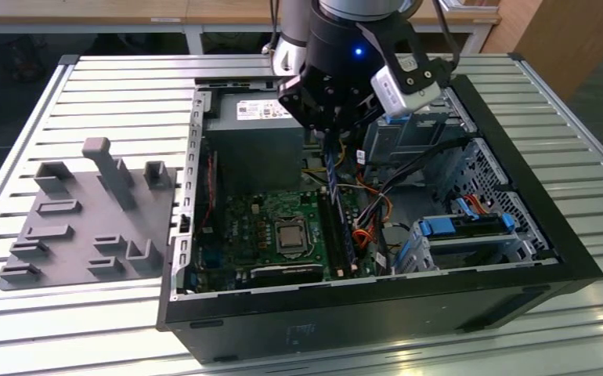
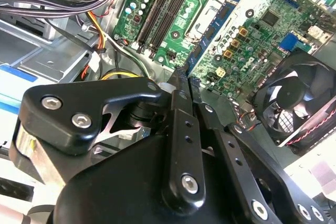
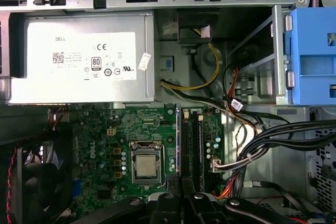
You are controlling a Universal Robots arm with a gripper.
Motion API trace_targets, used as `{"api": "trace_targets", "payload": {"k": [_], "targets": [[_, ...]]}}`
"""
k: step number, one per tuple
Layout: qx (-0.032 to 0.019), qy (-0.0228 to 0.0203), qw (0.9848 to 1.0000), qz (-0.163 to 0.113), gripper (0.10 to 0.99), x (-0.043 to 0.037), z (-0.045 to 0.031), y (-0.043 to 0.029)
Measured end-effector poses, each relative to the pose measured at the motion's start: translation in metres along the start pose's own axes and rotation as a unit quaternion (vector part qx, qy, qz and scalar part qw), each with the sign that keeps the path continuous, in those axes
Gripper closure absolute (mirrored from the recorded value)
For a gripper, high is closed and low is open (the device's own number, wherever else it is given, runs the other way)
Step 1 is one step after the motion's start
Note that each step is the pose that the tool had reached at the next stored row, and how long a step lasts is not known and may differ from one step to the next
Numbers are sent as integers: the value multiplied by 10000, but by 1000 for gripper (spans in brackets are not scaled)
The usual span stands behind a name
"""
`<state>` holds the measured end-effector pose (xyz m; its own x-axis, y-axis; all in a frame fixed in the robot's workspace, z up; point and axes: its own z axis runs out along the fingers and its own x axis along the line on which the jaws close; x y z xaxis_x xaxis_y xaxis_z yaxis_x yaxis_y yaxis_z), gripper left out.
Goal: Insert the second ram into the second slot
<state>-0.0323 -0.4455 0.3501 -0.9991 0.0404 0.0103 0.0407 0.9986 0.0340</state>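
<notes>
The end effector (image 1: 329, 129) was clamped on the ram (image 1: 330, 174), holding it upright above the slots (image 1: 336, 227) inside the open case (image 1: 385, 309). I judged it had to run parallel to its slot and press down evenly, clear of the cables (image 1: 411, 164) alongside. The case sat on a slatted metal bench (image 1: 124, 86) beside a grey fixture (image 1: 82, 211); wooden desks (image 1: 92, 12) stood beyond.

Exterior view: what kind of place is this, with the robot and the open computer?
Probably a robotics lab workbench: a ribbed metal table, an open black computer case, and a black gripper holding a thin blue memory stick.
</notes>
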Motion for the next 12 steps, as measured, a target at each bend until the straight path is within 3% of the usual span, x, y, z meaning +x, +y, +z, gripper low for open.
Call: {"api": "trace_targets", "payload": {"k": [12], "targets": [[0,0,10000,0,953,-1,74,-2]]}}
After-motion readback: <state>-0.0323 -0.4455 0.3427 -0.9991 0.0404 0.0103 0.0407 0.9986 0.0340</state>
